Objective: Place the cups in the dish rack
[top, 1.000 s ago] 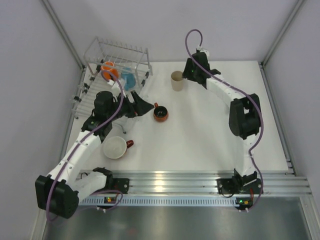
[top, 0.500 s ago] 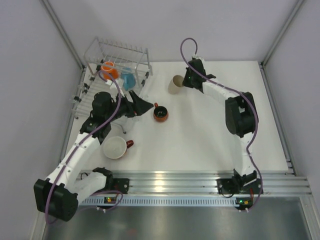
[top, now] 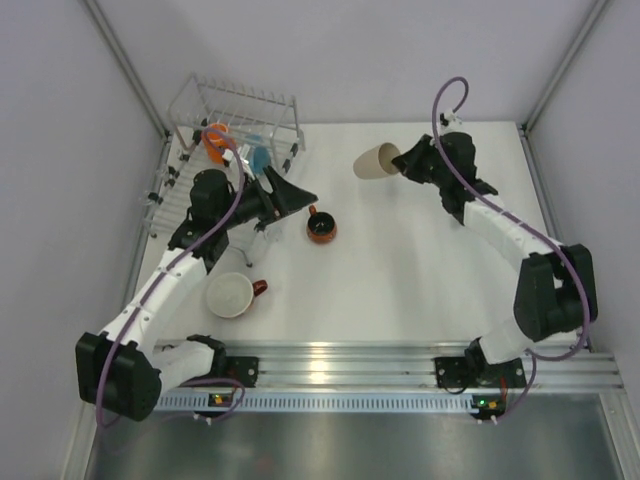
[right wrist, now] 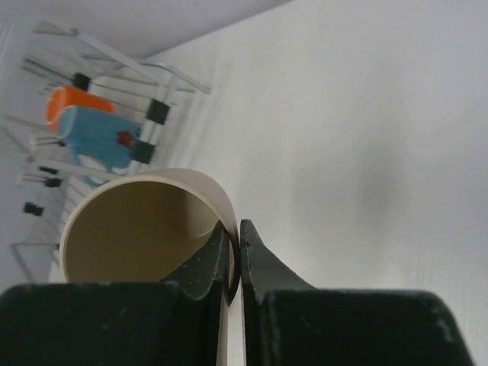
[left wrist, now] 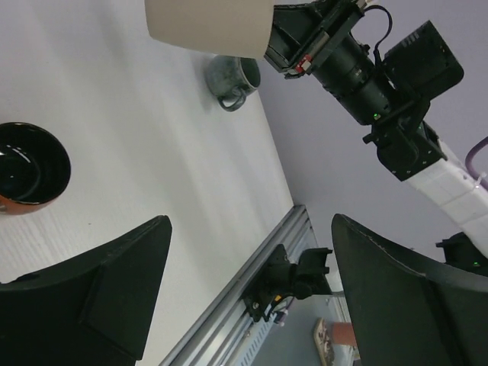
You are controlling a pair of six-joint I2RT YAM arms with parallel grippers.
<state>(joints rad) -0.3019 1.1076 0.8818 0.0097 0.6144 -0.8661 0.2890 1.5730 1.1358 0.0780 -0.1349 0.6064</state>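
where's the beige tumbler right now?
Top view: beige tumbler tipped sideways at far centre, right of the dish rack, rim pinched by the jaws of the right gripper.

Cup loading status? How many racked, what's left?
Done: orange mug and light blue mug sit in the dish rack. In hand: right gripper is shut on the beige tumbler rim, tumbler tipped sideways. To do: dark red-handled mug and white red-handled cup stand on the table; left gripper is open, empty.
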